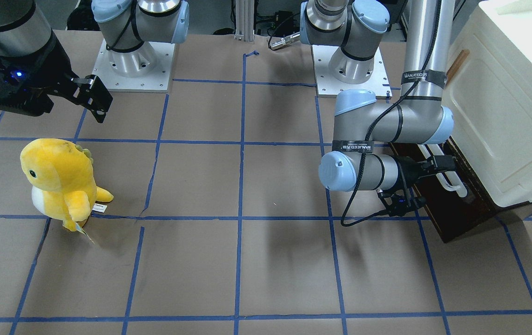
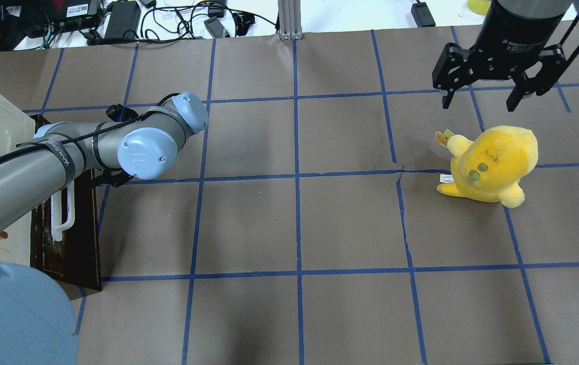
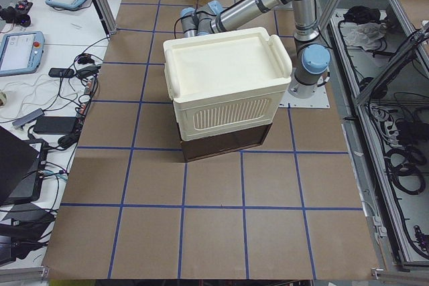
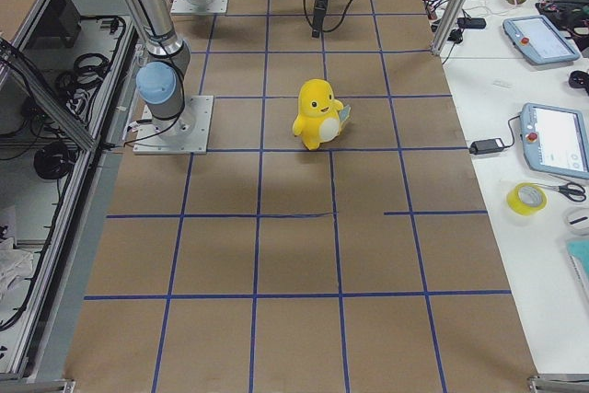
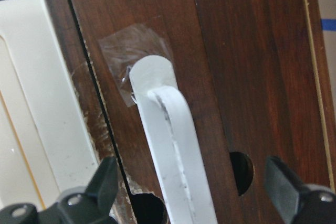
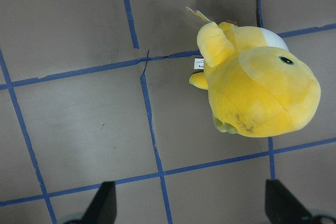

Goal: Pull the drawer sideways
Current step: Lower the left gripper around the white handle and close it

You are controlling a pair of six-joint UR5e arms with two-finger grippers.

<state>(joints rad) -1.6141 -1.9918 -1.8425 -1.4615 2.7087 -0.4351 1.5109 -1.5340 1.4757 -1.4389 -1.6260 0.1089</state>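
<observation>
The dark brown drawer [image 1: 456, 218] sits under the cream cabinet, its white bar handle [image 1: 453, 182] facing the table. No interior shows. In the left wrist view the drawer front [image 5: 241, 66] fills the frame and the handle [image 5: 170, 145] runs between my two fingers. My left gripper [image 5: 191, 192] is open, one finger on each side of the handle and neither touching it. It also shows in the front view [image 1: 435, 174]. My right gripper [image 2: 487, 99] is open and empty, hanging above the table far from the drawer. The drawer also shows in the overhead view [image 2: 74, 248].
The cream-white cabinet [image 1: 517, 116] stands over the drawer at the table's end on my left. A yellow plush dinosaur [image 2: 492, 165] stands on the brown paper just under my right gripper, also in the right wrist view [image 6: 257, 85]. Blue tape lines grid the table [image 2: 294, 223].
</observation>
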